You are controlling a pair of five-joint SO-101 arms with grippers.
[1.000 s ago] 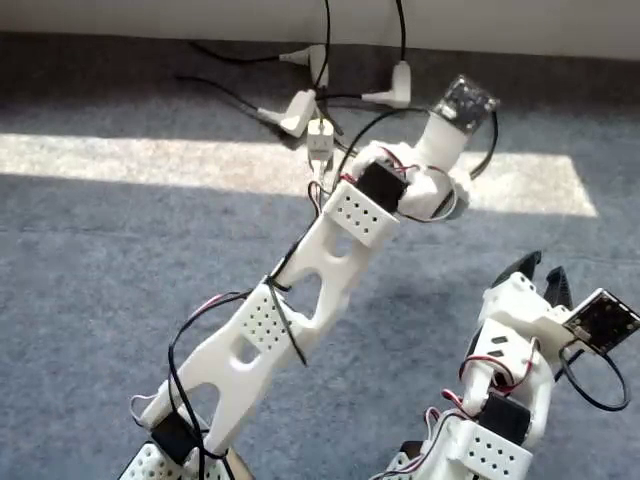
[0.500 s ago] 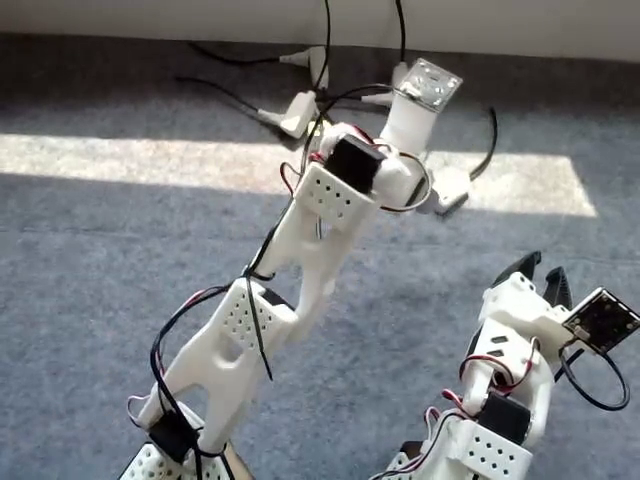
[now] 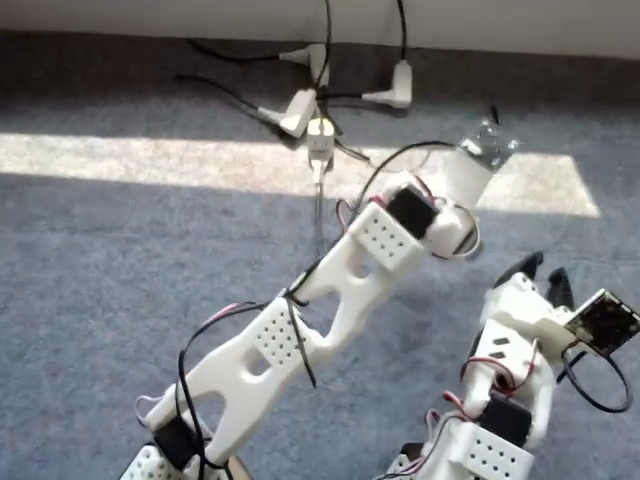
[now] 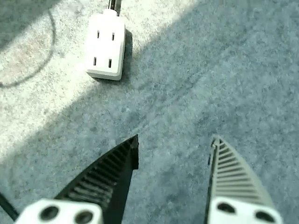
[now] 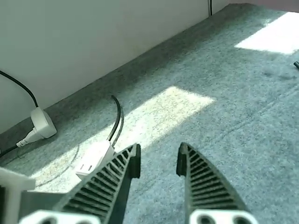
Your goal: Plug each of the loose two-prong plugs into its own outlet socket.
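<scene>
Several white two-prong plugs lie on the grey carpet near the far wall: one (image 3: 299,111), a smaller one (image 3: 319,138) and another (image 3: 400,85), each on a black cord. In the left wrist view a white outlet block (image 4: 106,46) with two pairs of slots lies in sunlight, ahead of my open left gripper (image 4: 173,151), which holds nothing. My left arm (image 3: 385,235) stretches across the carpet to the right of the plugs. The right gripper (image 5: 158,158) stands open a little and empty; beyond it lie the outlet block (image 5: 95,160) and a plug (image 5: 40,123) by the wall. Its black fingers (image 3: 527,268) show at the lower right.
A pale wall (image 5: 93,42) runs along the far edge of the carpet. Black cords (image 5: 117,116) trail over the floor near the outlet block. A bright sunlit band (image 3: 150,160) crosses the carpet. Open carpet (image 3: 120,270) lies to the left of the arms.
My left arm swung back toward the plugs, then out to the right and nearer; it no longer covers the outlet block hidden half a second ago. The right arm has stayed put.
</scene>
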